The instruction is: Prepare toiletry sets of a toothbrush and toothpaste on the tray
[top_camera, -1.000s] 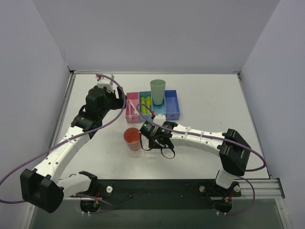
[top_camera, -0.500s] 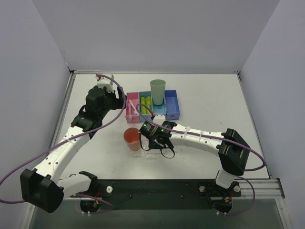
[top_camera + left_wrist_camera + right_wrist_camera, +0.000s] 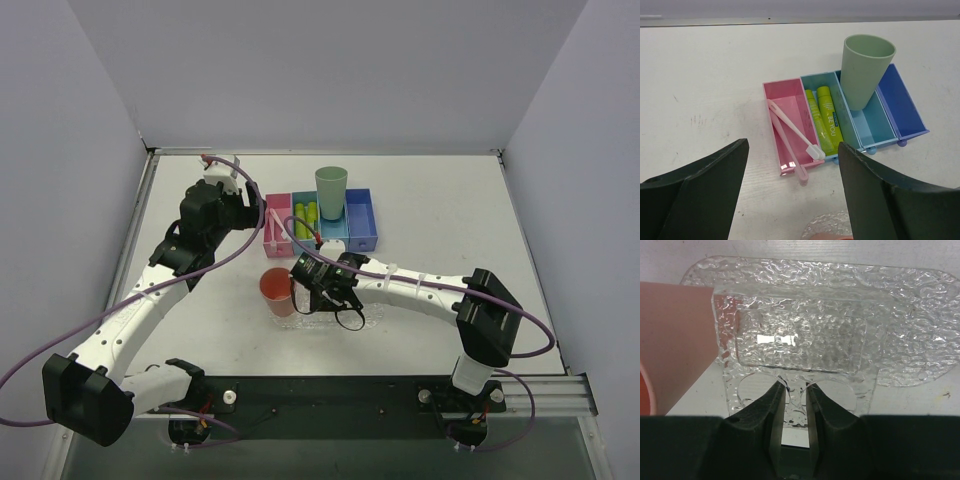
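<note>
The tray [image 3: 910, 340] is clear and oval, its whole surface bumpy and glittering, with a separate clear holder above it. It lies flat, its left end under the pink cup. The right gripper [image 3: 796, 405] sits at the holder's near side. Its jaws are almost together at the strip between the holder's two round holes.

Left pincer [image 3: 791, 152] wide agape, aloft; right pincer [image 3: 796, 399] low, jaws nearly together.
</note>
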Robot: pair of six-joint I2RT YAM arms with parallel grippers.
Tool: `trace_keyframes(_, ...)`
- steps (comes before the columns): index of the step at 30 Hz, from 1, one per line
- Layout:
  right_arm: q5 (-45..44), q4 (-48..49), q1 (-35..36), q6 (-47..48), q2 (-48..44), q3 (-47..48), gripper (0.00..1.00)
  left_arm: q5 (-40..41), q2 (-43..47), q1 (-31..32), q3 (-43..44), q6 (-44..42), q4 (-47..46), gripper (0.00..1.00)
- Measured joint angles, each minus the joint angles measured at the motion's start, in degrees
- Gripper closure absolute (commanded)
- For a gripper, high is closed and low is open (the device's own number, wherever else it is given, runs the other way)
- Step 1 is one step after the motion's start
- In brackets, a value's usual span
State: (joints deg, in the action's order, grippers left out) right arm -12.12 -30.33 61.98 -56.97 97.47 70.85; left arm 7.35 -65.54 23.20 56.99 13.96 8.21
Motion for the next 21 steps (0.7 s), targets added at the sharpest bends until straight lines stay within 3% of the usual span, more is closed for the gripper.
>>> trace_keyframes(4,0.11,-0.11,0.00,0.07,0.00,0.11,0.69,0.00,0.00,0.02,0.00,0.00,0.00,0.18)
trace_keyframes(21,0.00,-0.07,0.00,0.44,-0.52,0.11,0.63,-0.02,0.00,0.02,0.00,0.02,0.00,0.18)
